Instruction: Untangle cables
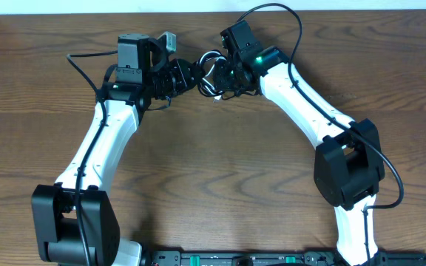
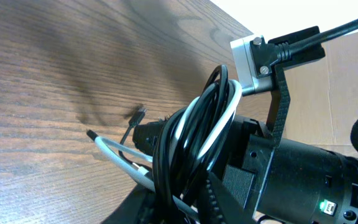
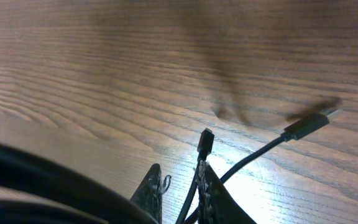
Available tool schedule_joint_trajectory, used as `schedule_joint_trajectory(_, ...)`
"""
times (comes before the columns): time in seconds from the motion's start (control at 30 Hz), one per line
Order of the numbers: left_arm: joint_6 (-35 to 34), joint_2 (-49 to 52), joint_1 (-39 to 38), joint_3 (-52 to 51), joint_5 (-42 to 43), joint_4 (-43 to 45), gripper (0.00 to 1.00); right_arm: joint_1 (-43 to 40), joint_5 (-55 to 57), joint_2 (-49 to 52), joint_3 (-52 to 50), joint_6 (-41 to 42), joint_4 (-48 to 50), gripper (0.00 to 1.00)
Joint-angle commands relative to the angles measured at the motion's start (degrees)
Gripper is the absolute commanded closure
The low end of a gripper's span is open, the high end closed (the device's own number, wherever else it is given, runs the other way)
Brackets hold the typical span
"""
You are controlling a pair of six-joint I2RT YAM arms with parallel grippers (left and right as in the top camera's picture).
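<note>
Black cord (image 2: 191,143) and white cord (image 2: 221,124) wound together in one tight coil, strands side by side, apparently clear of the wooden tabletop (image 3: 104,62). Directly ahead of the left gripper (image 1: 186,77), close to its camera. Held between it and the right gripper (image 1: 224,77), the two nearly meeting over the coil.

White tail (image 2: 114,152) and a small black plug (image 2: 138,115) dangling below the coil, toward the wood.

Right gripper narrow, pinched on a stretch of black cord just behind one plug (image 3: 205,142). Second plug (image 3: 309,126) out to its right, low over the table.

Left gripper's own fingers not clear in any view: narrow, but cannot tell whether gripping.

By the look of it, barely begun: both cords up off the table, no loop drawn free. Left to do: find an end, feed it back through the coil, pull black and white apart, lay each down separately.
</note>
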Motion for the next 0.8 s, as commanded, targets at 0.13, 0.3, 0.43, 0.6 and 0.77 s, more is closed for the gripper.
schedule_joint_trajectory(0.13,1.6,-0.4,0.1,0.7,-2.1,-0.3,0.81,0.3,-1.8,-0.3,0.8,0.7,0.3,0.99)
schedule_joint_trajectory(0.3,1.8,-0.5,0.8,0.8,-1.3,-0.8,0.93,-1.2,4.6,-0.3,0.8,0.7,-3.0,0.99)
schedule_joint_trajectory(0.43,1.8,-2.3,4.7,0.8,9.6,-0.7,0.93,-5.6,9.6,-0.3,0.8,-2.1,-7.3,0.99)
schedule_joint_trajectory(0.6,1.8,-3.4,8.5,0.8,22.4,-0.3,0.93,-10.8,9.8,-0.2,0.8,-6.4,-11.2,0.99)
schedule_joint_trajectory(0.77,1.7,-3.4,11.8,0.8,33.3,0.8,0.93,-15.4,9.8,0.0,0.8,-10.9,-15.2,0.99)
